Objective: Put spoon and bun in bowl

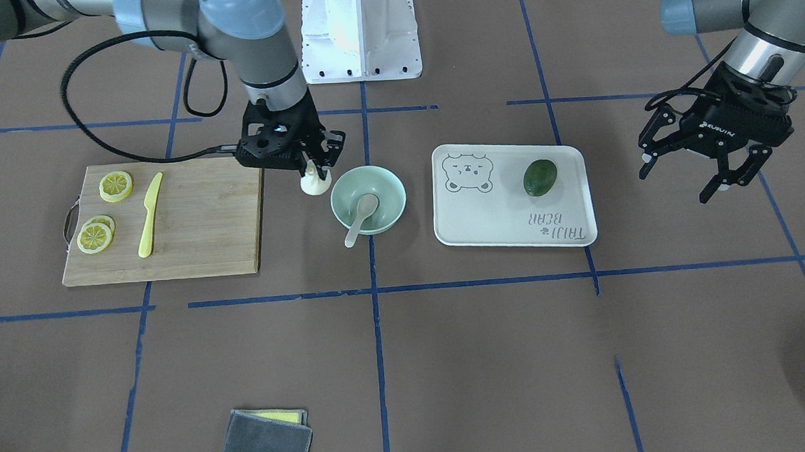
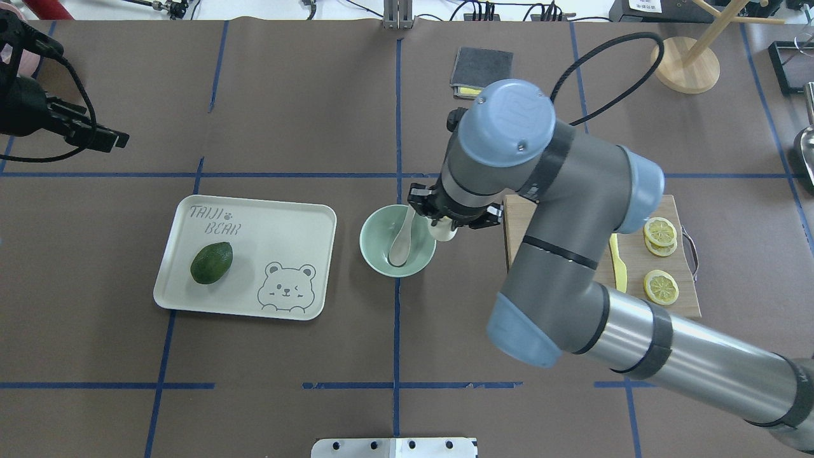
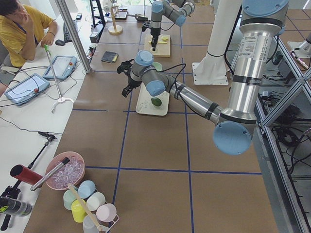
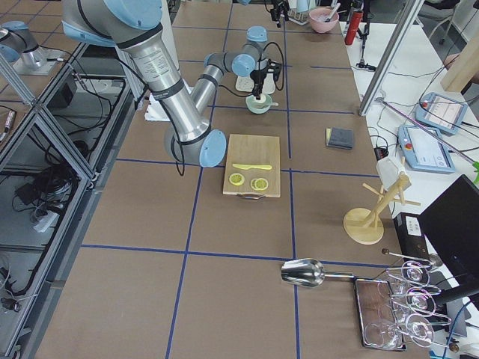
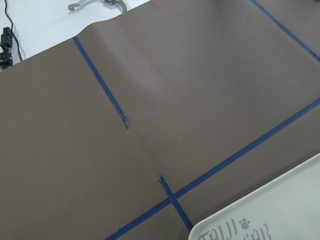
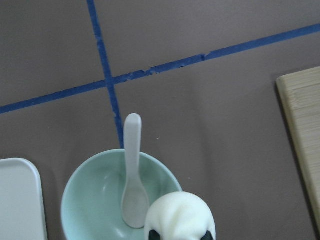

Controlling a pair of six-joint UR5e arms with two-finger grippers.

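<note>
My right gripper [image 1: 315, 166] is shut on the white pleated bun [image 1: 314, 184] and holds it by its top, just beside the bowl's rim on the cutting-board side. The mint-green bowl [image 1: 391, 187] stands at the table's middle. The pale spoon [image 1: 362, 215] lies in it, scoop down and handle over the rim. The right wrist view shows the bun [image 6: 180, 216] low in frame, overlapping the edge of the bowl [image 6: 90, 200], with the spoon [image 6: 133, 170] inside. My left gripper [image 1: 679, 183] is open and empty, above bare table beyond the tray.
A wooden cutting board [image 1: 205, 221] with lemon slices [image 1: 115, 186] and a yellow knife [image 1: 149, 215] lies next to the bun. A pale tray [image 1: 490, 215] with a dark green avocado [image 1: 540, 178] sits on the bowl's other side. A grey cloth [image 1: 266, 442] lies at the operators' edge.
</note>
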